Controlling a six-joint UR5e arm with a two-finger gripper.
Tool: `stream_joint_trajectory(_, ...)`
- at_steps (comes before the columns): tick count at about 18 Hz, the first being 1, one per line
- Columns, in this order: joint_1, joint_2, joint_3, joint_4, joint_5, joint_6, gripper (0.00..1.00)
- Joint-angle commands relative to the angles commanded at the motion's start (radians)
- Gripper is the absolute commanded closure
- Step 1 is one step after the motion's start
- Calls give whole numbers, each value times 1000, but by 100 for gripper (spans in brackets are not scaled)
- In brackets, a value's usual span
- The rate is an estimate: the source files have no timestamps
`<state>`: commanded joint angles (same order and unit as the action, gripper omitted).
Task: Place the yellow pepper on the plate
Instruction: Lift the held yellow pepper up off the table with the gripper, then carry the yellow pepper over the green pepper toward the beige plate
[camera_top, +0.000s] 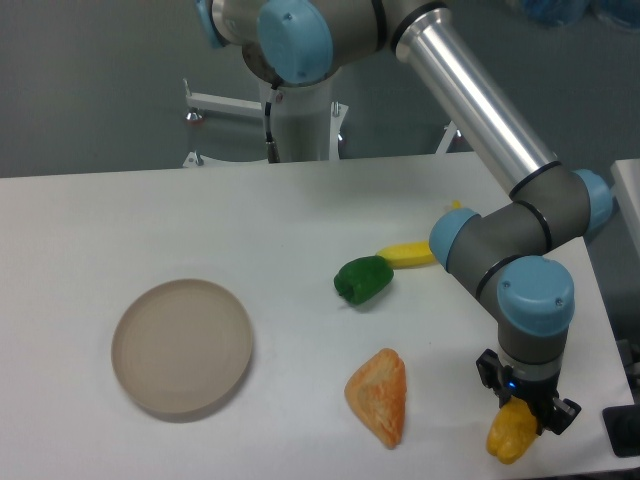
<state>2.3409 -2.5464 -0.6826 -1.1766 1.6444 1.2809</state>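
White desk (150, 215). UR5e arm (480, 120) reaches to front right corner, upper links cut off at top. Plate (182, 347) near front left, bare. Orange wedge (379, 396) front centre. Green pepper (363, 279) mid-desk; banana (410, 254) partly hidden behind arm. Gripper (520, 412) clamped on yellow pepper (511, 434), fingertips hard to make out.

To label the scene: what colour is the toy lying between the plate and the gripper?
Orange wedge, with paler streaks; seen in the fixed camera view.
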Motion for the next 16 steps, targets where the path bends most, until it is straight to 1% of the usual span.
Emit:
stream_joint_trajectory(5, -5, 8, -9, 0, 2, 0, 40)
stream_joint_trajectory(9, -8, 37, -18, -8, -9, -41, 39)
stream_joint_trajectory(10, -8, 55, -32, -11, -9, -51, 39)
stream_joint_trajectory(11, -14, 93, -69, -24, -9, -76, 39)
stream_joint_trajectory(14, -44, 199, -153, -127, -17, -139, 39)
stream_joint_trajectory(15, -64, 234, -184, -159, -17, -196, 39)
stream_joint_trajectory(16, -80, 253, -201, -178, -17, -240, 39)
